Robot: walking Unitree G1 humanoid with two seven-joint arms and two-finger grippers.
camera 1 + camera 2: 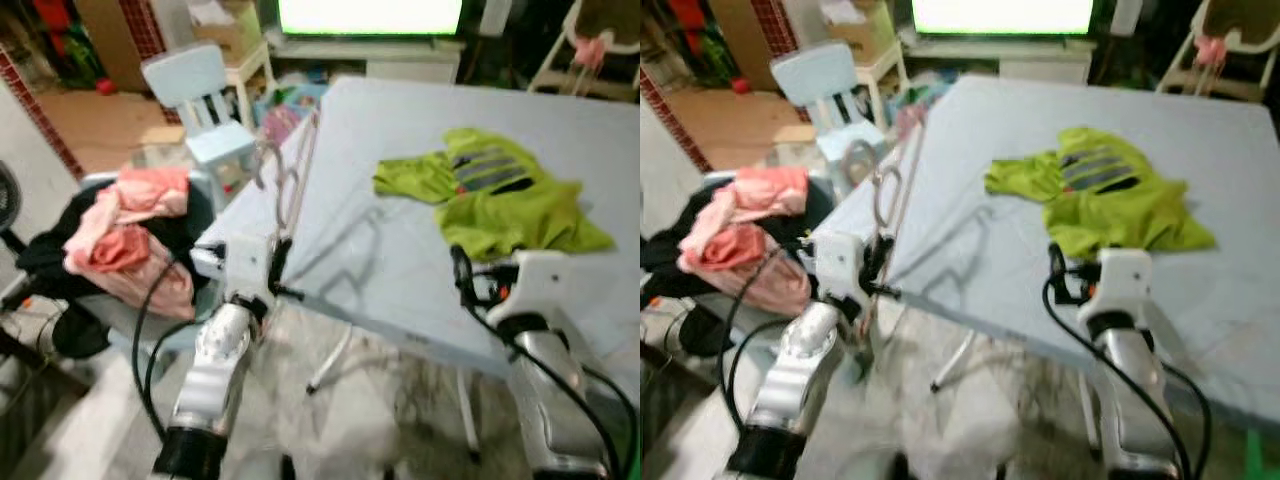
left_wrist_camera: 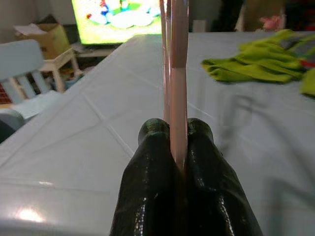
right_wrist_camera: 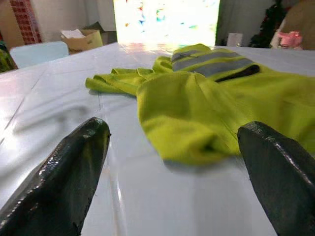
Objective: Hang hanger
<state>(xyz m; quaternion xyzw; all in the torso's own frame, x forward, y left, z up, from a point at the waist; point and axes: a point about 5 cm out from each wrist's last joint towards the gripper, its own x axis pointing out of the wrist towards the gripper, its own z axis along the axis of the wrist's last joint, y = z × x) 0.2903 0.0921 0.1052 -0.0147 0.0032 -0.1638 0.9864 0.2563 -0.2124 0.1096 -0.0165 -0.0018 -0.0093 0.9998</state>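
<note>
A pink hanger (image 1: 292,178) stands tilted over the left edge of the light blue table (image 1: 390,290), its hook end pointing away from me. My left gripper (image 1: 277,262) is shut on its lower end, and in the left wrist view the pink bar (image 2: 177,73) rises from between the two black fingers (image 2: 152,162). A yellow-green shirt with grey reflective stripes (image 1: 495,195) lies flat on the table. My right gripper (image 1: 463,272) stands open at the table's near edge, just in front of the shirt (image 3: 206,108), with nothing between its fingers.
To the left of the table a basket holds a pile of pink and dark clothes (image 1: 125,240). A pale blue child's chair (image 1: 200,95) stands behind it. A bright TV screen (image 1: 370,15) glows beyond the far edge of the table.
</note>
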